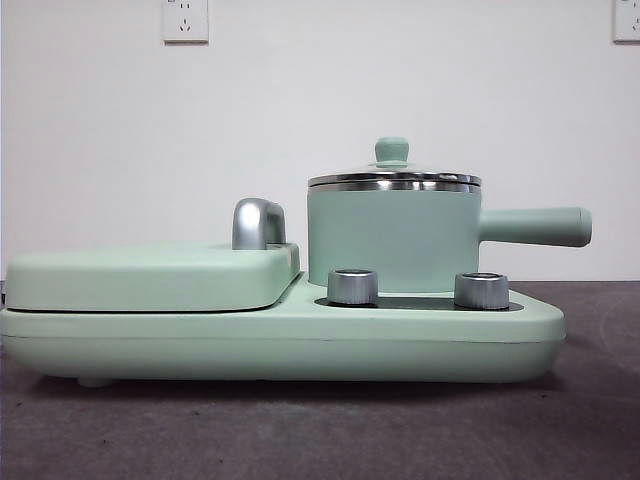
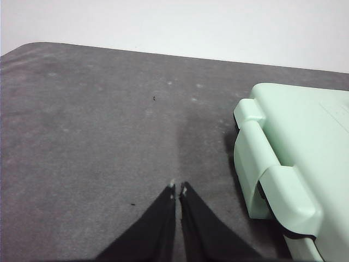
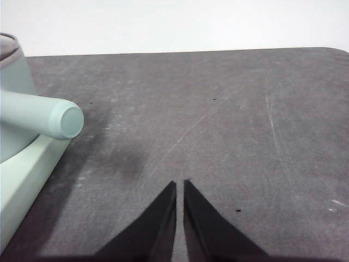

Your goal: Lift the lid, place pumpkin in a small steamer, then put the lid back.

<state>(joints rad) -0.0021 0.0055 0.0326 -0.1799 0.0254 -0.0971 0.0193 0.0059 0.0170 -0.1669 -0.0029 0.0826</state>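
Steel knobs (image 1: 353, 286) front round lidded steamer (image 1: 392, 240).

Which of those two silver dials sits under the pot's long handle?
The right dial, on the side where the steamer's handle sticks out. The left dial sits nearer the flat cover.

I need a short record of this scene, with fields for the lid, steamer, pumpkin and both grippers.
lid: on the steamer, knob up
steamer: stands on the appliance base, handle pointing sideways
pumpkin: not in view
left gripper: shut, holds nothing, over the table beside the base
right gripper: shut, holds nothing, over the table near the handle end
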